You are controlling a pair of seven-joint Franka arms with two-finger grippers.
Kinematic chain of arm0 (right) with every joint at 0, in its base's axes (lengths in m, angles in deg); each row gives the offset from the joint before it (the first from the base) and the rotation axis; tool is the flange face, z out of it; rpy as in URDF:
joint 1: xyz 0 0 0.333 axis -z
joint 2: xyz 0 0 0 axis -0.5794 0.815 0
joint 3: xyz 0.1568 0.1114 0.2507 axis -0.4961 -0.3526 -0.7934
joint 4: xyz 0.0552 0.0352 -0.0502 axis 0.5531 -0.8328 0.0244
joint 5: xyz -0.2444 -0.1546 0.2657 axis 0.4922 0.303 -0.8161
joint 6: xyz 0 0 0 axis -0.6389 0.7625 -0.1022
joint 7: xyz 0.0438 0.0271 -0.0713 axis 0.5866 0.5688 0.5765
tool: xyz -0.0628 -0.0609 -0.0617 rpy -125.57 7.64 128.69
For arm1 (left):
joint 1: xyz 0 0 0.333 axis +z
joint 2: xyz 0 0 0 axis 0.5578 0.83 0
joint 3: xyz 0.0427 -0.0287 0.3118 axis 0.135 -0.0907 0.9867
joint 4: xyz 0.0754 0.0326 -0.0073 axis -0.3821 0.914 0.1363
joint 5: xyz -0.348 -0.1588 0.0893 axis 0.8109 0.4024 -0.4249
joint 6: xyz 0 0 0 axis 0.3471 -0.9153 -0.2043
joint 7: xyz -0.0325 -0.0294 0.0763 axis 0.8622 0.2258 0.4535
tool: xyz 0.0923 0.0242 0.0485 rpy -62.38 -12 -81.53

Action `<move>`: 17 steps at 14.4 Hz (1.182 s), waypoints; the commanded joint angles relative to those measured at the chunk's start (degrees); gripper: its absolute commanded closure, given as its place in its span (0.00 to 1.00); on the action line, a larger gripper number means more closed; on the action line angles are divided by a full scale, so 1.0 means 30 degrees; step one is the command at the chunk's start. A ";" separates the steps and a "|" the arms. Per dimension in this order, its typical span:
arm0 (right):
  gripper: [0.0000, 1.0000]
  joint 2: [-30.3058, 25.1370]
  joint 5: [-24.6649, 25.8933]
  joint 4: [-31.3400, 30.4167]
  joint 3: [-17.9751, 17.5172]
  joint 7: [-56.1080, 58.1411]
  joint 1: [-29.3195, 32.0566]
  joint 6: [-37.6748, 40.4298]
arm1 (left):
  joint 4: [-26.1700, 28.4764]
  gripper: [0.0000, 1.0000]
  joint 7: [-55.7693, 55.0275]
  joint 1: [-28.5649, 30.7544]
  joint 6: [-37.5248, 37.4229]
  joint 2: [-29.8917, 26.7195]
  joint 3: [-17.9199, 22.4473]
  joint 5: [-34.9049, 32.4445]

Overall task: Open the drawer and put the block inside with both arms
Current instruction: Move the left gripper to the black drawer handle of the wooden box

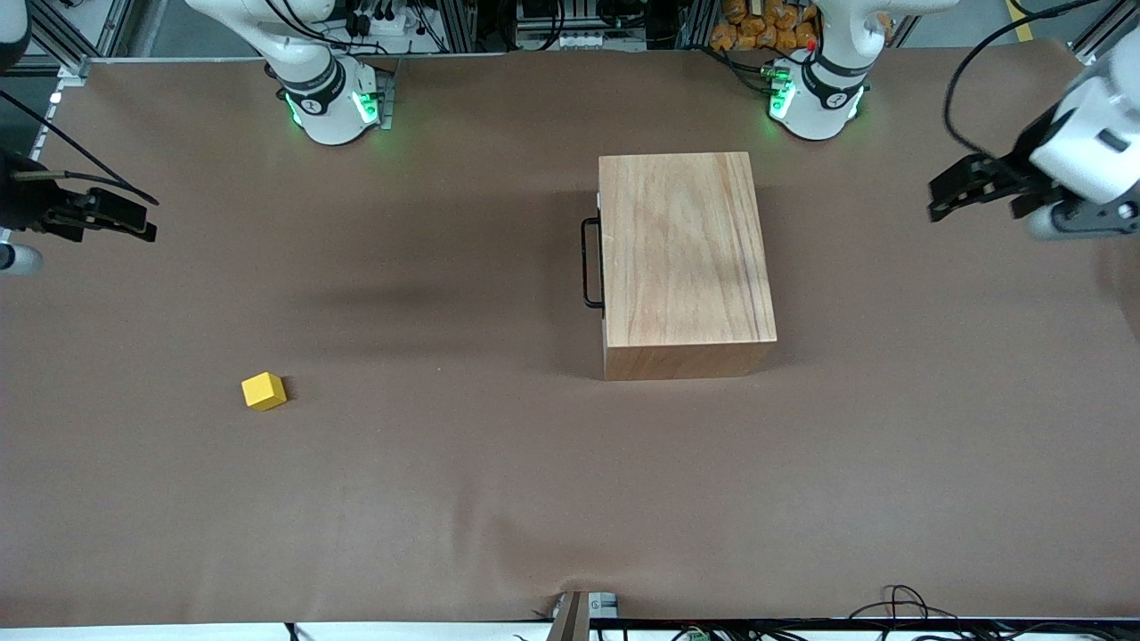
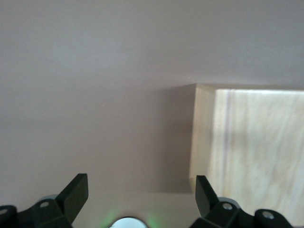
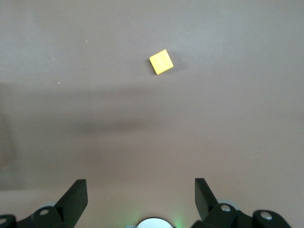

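The left gripper (image 1: 946,191) is held spread over bare table (image 1: 499,499) at the left arm's end, well apart from the wooden box (image 1: 684,258). The right gripper (image 1: 120,218) is likewise spread, empty, at the right arm's end. The drawer (image 1: 600,249) is closed, its handle (image 1: 590,263) unobstructed. The block (image 1: 264,391) lies alone, nearer the front camera. No writing can be read.

The front camera looks down from high across the table (image 1: 499,499), facing both bases. Each wrist camera looks down past its own fingers; the left shares the box (image 2: 251,147), the right the block (image 3: 161,61).

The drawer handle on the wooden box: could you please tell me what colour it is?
Black. The handle shows best in the front view, on the side of the wooden box facing the right arm's end.
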 commanded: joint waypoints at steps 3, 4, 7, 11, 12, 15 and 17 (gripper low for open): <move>0.00 0.0567 0.0042 -0.0682 -0.0199 0.0363 0.0408 0.0145 | -0.3566 0.00 -0.5992 -0.3089 -0.0255 0.3452 -0.0712 0.0188; 0.00 0.0567 0.0042 -0.0945 -0.0257 0.0363 0.0204 0.0145 | -0.3715 0.00 -0.7047 -0.3793 0.0327 0.3893 -0.0741 0.0188; 0.00 0.0654 0.0043 -0.1589 -0.0286 0.0363 -0.0033 -0.0087 | -0.3832 0.00 -1.0706 -0.6136 0.1910 0.5298 -0.0682 0.0188; 0.00 0.1384 0.0364 -0.1359 -0.0199 0.0422 0.0609 -0.0762 | -0.7196 0.00 -1.5954 -0.9386 0.2995 0.8986 -0.0508 0.0130; 0.00 0.1619 0.0336 -0.1328 -0.0199 0.0422 0.0728 -0.1169 | -0.7376 0.00 -1.6602 -1.0353 0.3434 0.9517 -0.0013 0.0101; 0.00 0.2993 -0.0131 -0.1416 -0.0228 0.0364 0.1573 -0.2429 | -0.7582 0.00 -1.7220 -1.3514 0.4636 1.0836 0.2441 0.0071; 0.00 0.3816 -0.1330 -0.1387 -0.0199 0.0363 0.2337 -0.2872 | -0.8020 0.00 -1.8012 -1.5744 0.4756 1.1744 0.4553 0.0129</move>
